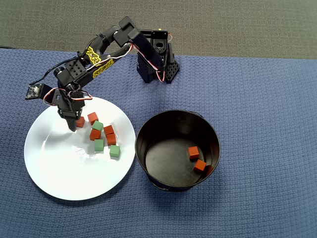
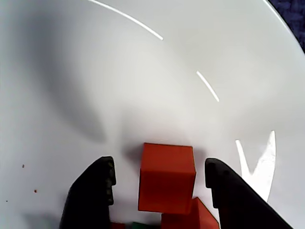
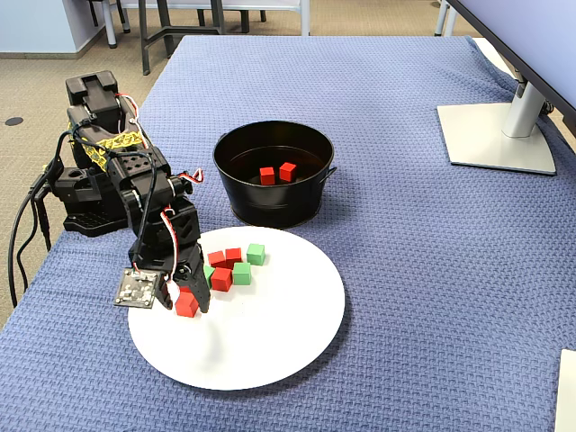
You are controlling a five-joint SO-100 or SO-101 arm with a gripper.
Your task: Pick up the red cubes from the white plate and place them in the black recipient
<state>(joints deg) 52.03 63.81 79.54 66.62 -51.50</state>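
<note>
Red cubes (image 1: 193, 152): in the overhead view we see two already in the black recipient (image 1: 143, 130) at right, five on the white plate (image 1: 54, 168) at lower left. In the wrist view our gripper (image 2: 159, 179) is open, empty, straddling one cube (image 2: 167, 177) at bottom centre. In the fixed view it stands low at the plate's left. Next, we judge: close and lift.

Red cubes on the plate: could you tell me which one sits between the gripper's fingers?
The lone red cube at the cluster's left edge in the overhead view; the open gripper straddles it, the others lie outside.
</note>
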